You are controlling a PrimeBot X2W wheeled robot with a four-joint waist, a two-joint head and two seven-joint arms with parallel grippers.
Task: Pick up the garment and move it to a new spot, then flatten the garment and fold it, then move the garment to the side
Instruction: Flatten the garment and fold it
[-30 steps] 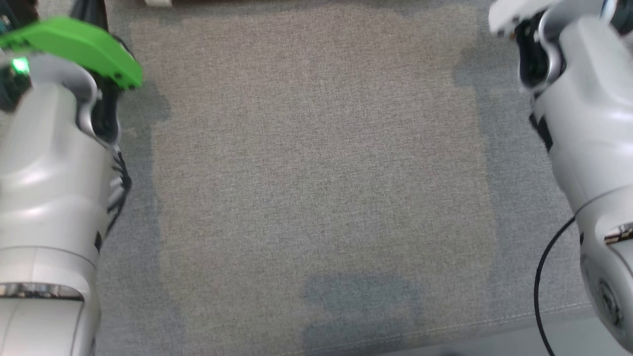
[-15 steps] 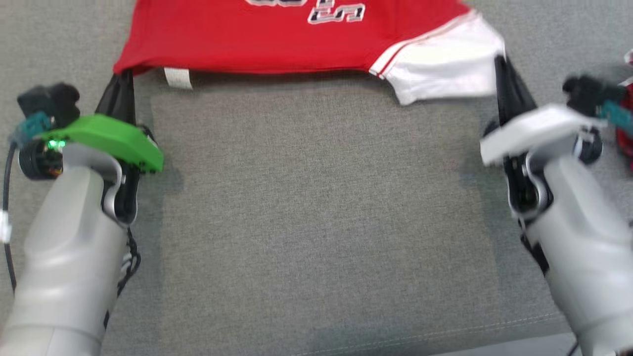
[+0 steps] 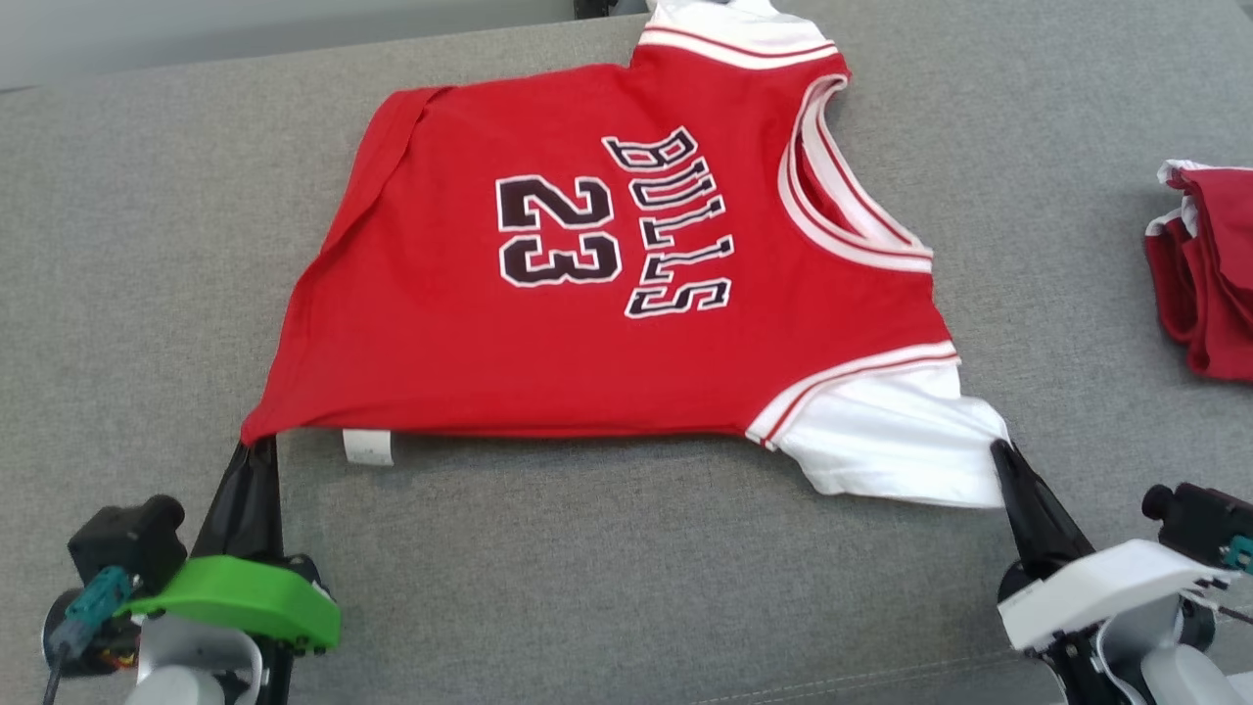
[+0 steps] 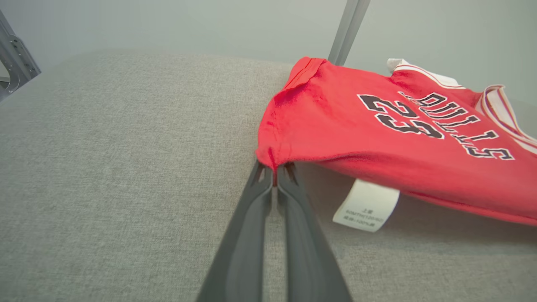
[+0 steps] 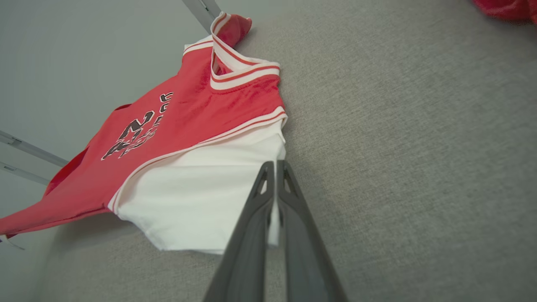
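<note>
My left pincer (image 3: 256, 448) and right pincer (image 3: 997, 450) each clamp a near corner of the jersey (image 3: 587, 333). I should pull both evenly, edge taut, to flatten it.

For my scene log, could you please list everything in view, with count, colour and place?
jersey: one, red with a white sleeve, printed BULLS 23, spread across the middle of the surface.
care label: one, white, hanging from the jersey's near hem, close to its left corner.
second garment: one, red with white trim, bunched at the far right.
upholstered surface: one, grey, under everything.
left tool: one, dark fingers, shut on the jersey's near left corner.
right tool: one, dark fingers, shut on the white sleeve's corner.
</note>
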